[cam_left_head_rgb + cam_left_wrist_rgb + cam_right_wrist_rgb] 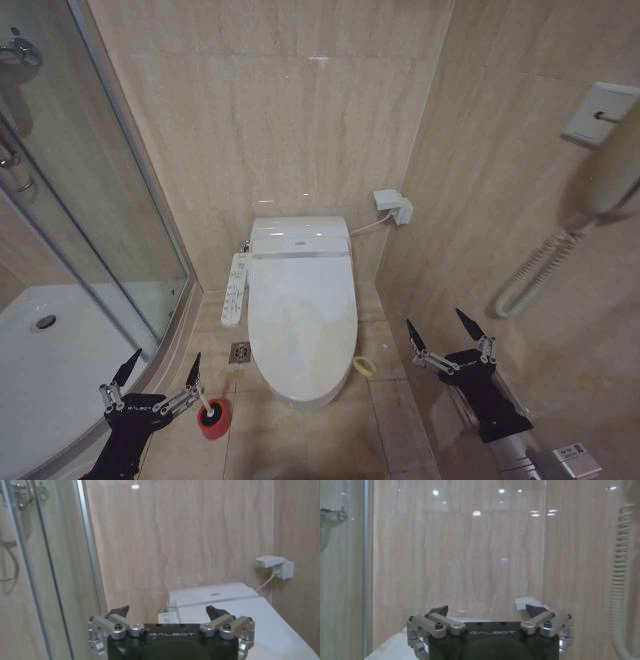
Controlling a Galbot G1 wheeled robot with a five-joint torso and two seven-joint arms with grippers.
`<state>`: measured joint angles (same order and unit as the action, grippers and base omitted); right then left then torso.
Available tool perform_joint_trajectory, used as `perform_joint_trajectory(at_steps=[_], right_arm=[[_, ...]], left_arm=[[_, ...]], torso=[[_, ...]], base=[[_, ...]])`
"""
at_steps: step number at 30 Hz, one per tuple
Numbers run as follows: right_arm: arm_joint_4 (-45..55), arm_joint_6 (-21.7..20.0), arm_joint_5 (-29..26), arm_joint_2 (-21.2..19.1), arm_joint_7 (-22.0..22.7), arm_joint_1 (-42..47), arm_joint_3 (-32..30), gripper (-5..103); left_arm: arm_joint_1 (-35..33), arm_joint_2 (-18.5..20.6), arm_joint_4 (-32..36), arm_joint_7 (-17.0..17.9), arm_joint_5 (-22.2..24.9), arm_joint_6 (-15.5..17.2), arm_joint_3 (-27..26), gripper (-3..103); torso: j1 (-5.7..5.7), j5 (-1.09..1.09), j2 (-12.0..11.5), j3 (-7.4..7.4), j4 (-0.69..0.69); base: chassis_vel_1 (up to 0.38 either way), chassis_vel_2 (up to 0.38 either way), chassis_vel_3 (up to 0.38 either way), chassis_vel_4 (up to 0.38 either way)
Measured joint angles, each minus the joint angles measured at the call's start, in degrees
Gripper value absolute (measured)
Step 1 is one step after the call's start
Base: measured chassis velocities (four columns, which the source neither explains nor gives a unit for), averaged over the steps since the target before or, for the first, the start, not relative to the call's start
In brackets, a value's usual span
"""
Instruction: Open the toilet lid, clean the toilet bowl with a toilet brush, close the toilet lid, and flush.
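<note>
The toilet lid [302,310] lies shut, white and glossy, in the middle of the head view, so the toilet bowl under it is hidden. In the left wrist view the lid [255,626] shows past the fingers. My left gripper [166,354] [169,610] hangs open and empty left of the toilet's front. Just by it a small red holder cup [213,419] stands on the floor with something dark in it; the toilet brush's white handle sticks up from it. My right gripper [435,317] [487,610] is open and empty right of the toilet, facing the back wall.
A curved glass shower enclosure [120,230] with a white tray [50,370] stands at the left. A control panel [235,288] hangs beside the toilet. On the floor is a drain [240,351], and at the toilet seat's edge a yellow ring [365,366]. A wall phone [600,190] with coiled cord is on the right wall.
</note>
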<state>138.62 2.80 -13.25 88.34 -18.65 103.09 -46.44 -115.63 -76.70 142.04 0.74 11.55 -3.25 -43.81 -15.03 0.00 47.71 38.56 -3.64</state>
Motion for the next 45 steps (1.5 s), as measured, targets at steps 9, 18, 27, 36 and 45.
perform_joint_trajectory(at_steps=[9,18,27,36,45], right_arm=[[0.00,0.00,0.00,0.00,0.00,0.00,0.00,100],[0.00,0.00,0.00,0.00,0.00,0.00,0.00,100],[0.00,0.00,0.00,0.00,0.00,0.00,0.00,100],[0.00,0.00,0.00,0.00,0.00,0.00,0.00,100],[0.00,0.00,0.00,0.00,0.00,0.00,0.00,100]], left_arm=[[0.00,0.00,0.00,0.00,0.00,0.00,0.00,100],[0.00,0.00,0.00,0.00,0.00,0.00,0.00,100],[0.00,0.00,0.00,0.00,0.00,0.00,0.00,100],[0.00,0.00,0.00,0.00,0.00,0.00,0.00,100],[0.00,0.00,0.00,0.00,0.00,0.00,0.00,100]], torso=[[0.00,0.00,0.00,0.00,-0.01],[0.00,0.00,0.00,0.00,0.00],[0.02,-0.01,0.01,-0.01,0.00],[-0.02,0.00,0.00,0.01,0.00],[-0.02,0.00,0.00,0.01,0.00]], base=[[0.157,-0.165,-0.162,0.155],[0.174,-0.181,-0.170,0.179],[0.179,-0.178,-0.177,0.168],[0.035,-0.043,-0.052,0.030],[0.000,0.000,0.000,0.000]])
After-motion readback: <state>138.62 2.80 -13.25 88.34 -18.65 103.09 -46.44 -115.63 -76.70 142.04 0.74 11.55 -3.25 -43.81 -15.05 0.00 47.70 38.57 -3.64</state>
